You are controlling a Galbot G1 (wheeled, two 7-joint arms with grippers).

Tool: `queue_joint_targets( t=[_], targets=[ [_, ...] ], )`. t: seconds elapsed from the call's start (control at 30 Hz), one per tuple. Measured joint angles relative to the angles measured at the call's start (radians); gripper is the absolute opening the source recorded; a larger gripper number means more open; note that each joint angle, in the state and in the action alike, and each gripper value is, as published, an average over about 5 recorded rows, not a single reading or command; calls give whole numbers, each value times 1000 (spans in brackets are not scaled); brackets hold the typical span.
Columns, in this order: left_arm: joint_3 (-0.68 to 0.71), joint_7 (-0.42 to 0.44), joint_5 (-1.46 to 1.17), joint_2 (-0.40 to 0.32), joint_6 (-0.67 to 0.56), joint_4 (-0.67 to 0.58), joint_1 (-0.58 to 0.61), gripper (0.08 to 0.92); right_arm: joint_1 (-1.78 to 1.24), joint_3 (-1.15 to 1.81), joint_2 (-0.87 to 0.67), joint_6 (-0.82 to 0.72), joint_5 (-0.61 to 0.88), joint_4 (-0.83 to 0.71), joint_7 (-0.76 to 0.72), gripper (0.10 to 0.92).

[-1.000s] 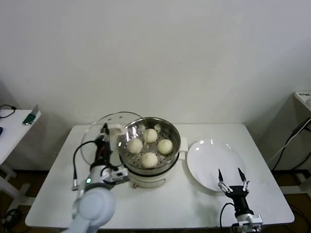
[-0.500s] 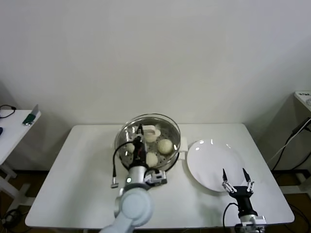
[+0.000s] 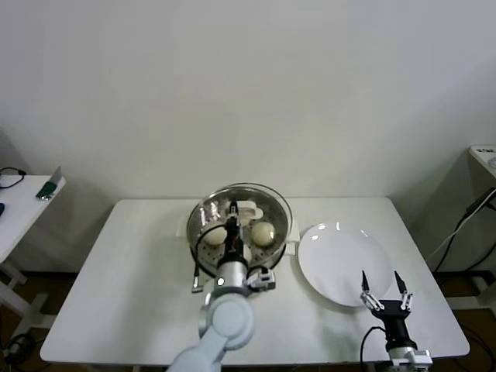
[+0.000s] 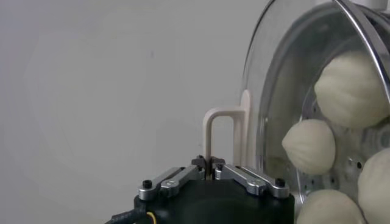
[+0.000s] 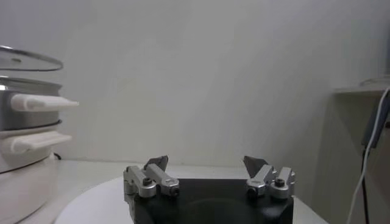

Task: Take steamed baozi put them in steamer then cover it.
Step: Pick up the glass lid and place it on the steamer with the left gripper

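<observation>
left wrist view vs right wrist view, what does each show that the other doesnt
Only the left wrist view shows the left gripper shut on the lid's handle, and the baozi through the glass lid.

Only the right wrist view shows the right gripper open and empty over the plate, the steamer's side handles and its white base.

Both show the lid's metal rim, the steamer and the white wall behind.

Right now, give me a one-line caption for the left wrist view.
Left gripper shut on the cover's handle, glass cover over baozi in the steamer.
</observation>
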Motion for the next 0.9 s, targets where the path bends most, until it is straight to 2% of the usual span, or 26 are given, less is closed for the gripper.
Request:
queue_joint_targets(
  t=[0.9],
  targets=[
    [-24,-14,19,-15,6,79,-4,136,-2,2,8,13,-3,-1,-1,823]
  ],
)
